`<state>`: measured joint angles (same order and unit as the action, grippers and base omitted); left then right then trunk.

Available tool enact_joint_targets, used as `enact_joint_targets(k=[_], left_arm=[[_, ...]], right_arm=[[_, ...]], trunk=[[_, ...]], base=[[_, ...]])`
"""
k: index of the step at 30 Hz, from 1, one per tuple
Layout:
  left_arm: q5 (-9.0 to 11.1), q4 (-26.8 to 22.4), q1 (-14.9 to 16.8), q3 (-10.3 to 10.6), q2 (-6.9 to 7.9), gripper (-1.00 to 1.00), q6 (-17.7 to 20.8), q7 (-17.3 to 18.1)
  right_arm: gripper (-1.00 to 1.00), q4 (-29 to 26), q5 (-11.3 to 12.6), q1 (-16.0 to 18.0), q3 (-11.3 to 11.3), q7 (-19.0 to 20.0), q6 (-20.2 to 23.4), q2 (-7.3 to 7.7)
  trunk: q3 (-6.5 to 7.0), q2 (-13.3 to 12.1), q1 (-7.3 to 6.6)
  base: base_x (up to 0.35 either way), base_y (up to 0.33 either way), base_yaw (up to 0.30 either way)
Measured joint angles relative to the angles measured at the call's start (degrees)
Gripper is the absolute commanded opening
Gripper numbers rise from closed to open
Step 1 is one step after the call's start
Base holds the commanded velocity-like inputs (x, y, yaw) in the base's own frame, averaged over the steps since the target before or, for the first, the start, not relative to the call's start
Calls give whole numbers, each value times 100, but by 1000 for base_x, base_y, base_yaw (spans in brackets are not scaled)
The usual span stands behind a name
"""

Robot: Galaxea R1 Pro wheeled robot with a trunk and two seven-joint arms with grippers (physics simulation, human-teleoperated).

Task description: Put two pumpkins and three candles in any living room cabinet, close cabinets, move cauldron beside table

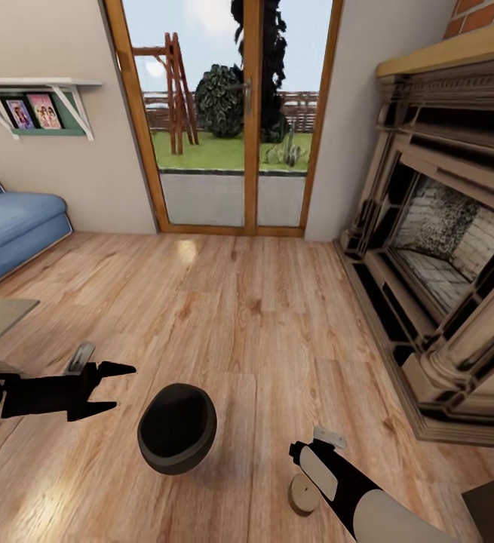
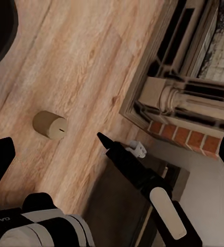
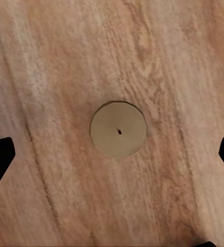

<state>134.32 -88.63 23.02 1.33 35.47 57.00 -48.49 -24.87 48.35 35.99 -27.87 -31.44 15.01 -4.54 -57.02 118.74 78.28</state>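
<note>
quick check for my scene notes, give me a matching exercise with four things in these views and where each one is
Things:
1. cauldron
2. candle
3. sofa
4. fireplace

Places:
A. against the wall on the robot's right
B. on the plank floor between the two arms
C. on the floor under the right gripper, seen end-on between its open fingertips
D. far left, below the photo shelf

Pairs: 1-B, 2-C, 3-D, 4-A
</note>
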Motion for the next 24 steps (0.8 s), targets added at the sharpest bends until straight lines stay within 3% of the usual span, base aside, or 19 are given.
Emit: enact_joint_targets(k=[6, 8, 16, 24], left_arm=[[10, 4, -301, -697, 21, 100, -22, -19], [11, 11, -323, -761, 20, 100, -23, -26], [-318, 445, -338, -880, 16, 100, -38, -64], [-939, 547, -339, -975, -5, 100, -90, -107]], right_arm=[[100, 0, -1, 0, 0, 2, 0, 1], [100, 0, -4, 0, 0, 3, 0, 1], [100, 0, -11, 0, 0, 4, -65, -2], [100, 100, -22, 0, -4, 4, -95, -14]], trunk=[[-108, 241, 132], [-144, 321, 176], [-287, 642, 352], [-431, 963, 527]], base=[[0, 0, 0], [0, 0, 0], [0, 0, 0], [0, 0, 0]])
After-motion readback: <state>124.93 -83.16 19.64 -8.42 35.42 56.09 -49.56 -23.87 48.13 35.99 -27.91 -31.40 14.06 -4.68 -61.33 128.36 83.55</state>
